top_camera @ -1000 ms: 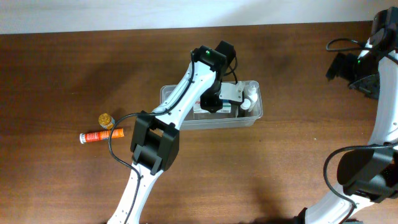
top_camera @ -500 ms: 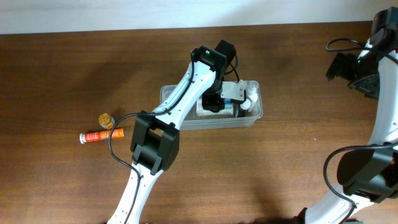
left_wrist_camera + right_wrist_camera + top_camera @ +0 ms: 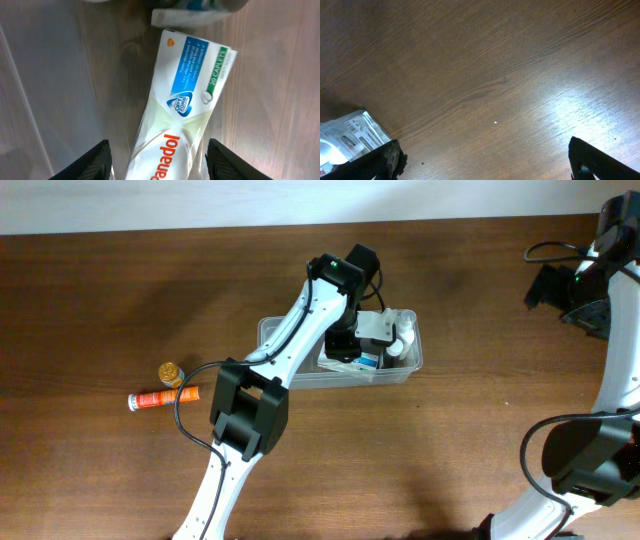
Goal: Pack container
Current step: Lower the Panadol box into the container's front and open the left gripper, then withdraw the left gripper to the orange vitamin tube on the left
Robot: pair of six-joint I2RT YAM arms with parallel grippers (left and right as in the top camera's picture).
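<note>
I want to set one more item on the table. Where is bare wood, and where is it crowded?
Bare wood lies between the container and the right arm, in front of the container, and on the far left of the table, behind the gold cap and orange tube. Crowded: the container's right end, where the left gripper hangs over the Panadol box.
</note>
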